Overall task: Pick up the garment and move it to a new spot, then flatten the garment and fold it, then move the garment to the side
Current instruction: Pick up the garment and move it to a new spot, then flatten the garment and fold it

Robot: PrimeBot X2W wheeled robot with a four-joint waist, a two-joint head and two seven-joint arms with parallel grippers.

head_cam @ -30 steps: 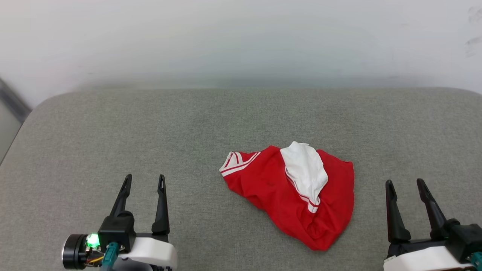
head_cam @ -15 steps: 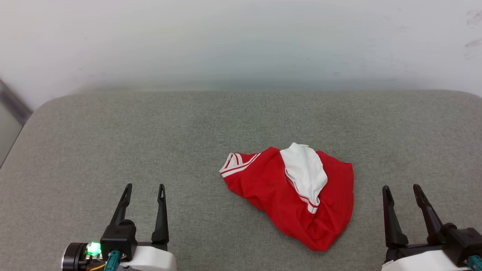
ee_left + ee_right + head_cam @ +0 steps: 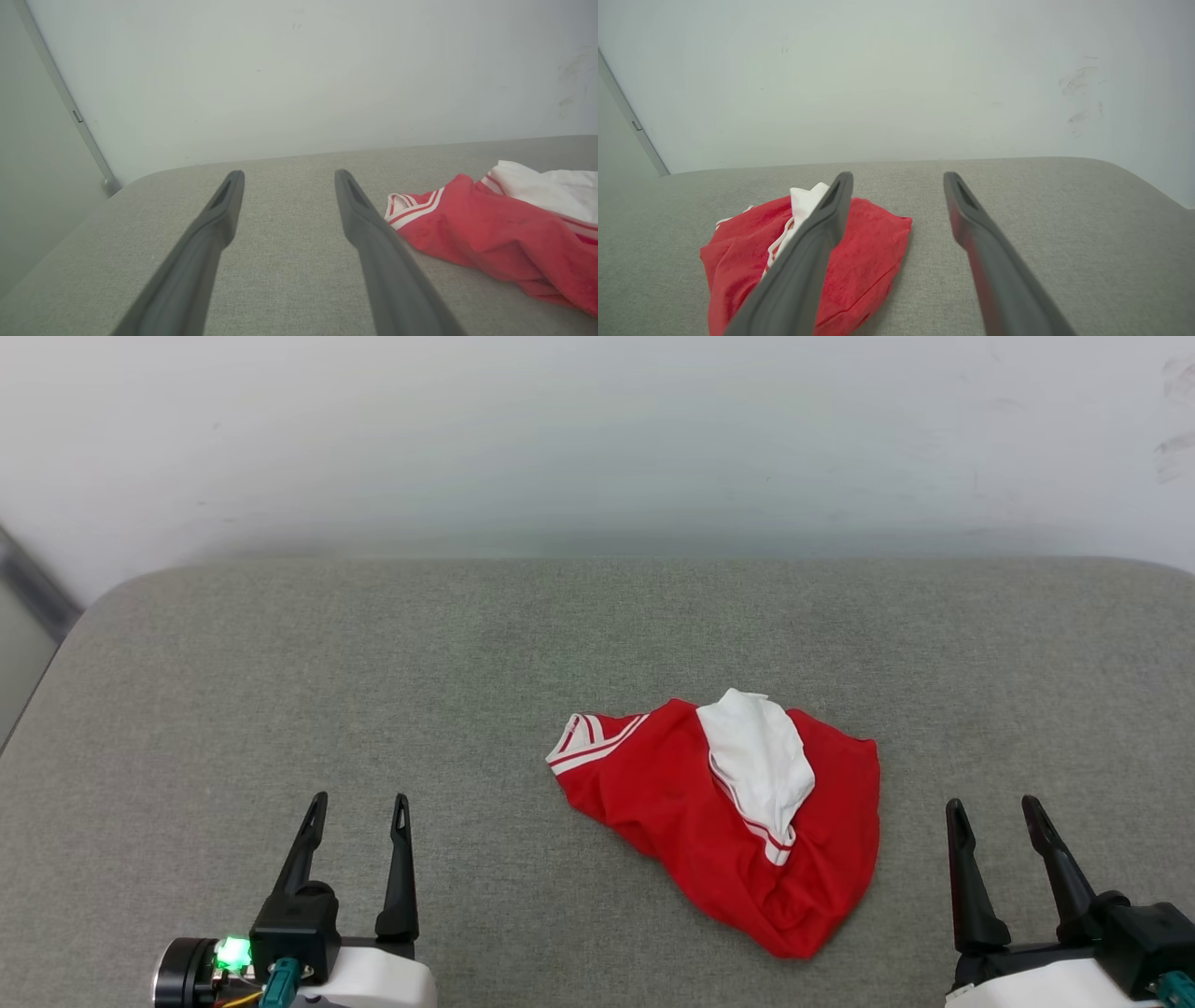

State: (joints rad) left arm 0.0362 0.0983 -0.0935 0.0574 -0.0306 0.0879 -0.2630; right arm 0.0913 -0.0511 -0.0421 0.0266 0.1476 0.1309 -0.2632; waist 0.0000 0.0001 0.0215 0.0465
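Note:
The garment (image 3: 719, 821) lies crumpled in a red heap on the grey cushioned surface (image 3: 373, 663), a white sleeve draped over its top and striped trim at its left end. It also appears at the right of the left wrist view, garment (image 3: 495, 233), and at the lower left of the right wrist view, garment (image 3: 868, 261). My left gripper (image 3: 359, 800) hovers open at the lower left, well apart from the cloth. At the lower right my right gripper (image 3: 992, 805) stands open too, just right of the heap. Nothing sits between either pair of fingers.
A pale wall (image 3: 597, 429) rises behind the cushion's far edge. A dark vertical strip (image 3: 33, 583) runs along the wall at the far left. The cushion's rounded corners show at both ends.
Both grippers have drawn back slightly toward the bottom of the head view. The garment lies as before.

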